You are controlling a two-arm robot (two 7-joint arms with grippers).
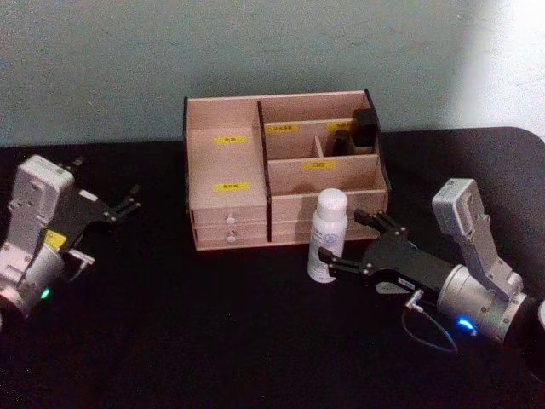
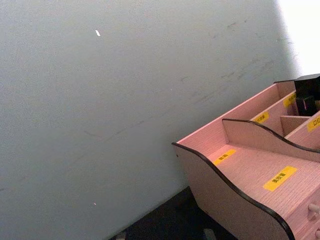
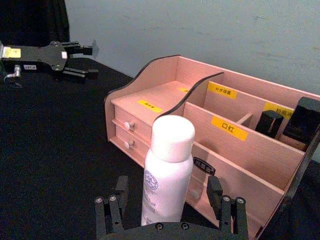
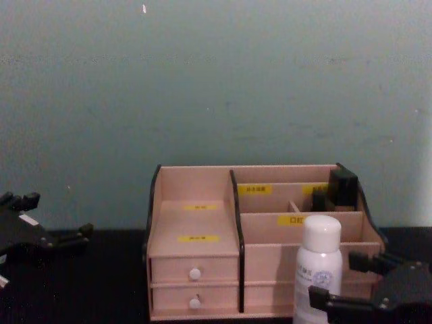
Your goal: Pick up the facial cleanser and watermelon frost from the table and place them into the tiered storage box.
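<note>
Head view: cleanser bottle [image 1: 328, 232] upright on bench [image 1: 213, 341], just before storage box [image 1: 223, 119], flanked by spread right end effector [image 1: 343, 237], unpinched. Left end effector [image 1: 130, 200] spread, idle, left of box. Bottle stowing pending; watermelon frost not identifiable.

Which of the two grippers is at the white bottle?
The right gripper: its open fingers stand either side of the white bottle. The left gripper hangs open, away to the left of the wooden box.

1. The tiered storage box [image 1: 226, 115] was light wood, black-trimmed, yellow-labelled.
2. The bottle [image 1: 328, 234] at its 5 o'clock was white.
3. The table [image 1: 213, 341] was black, the wall [image 1: 255, 43] pale grey-green.
</note>
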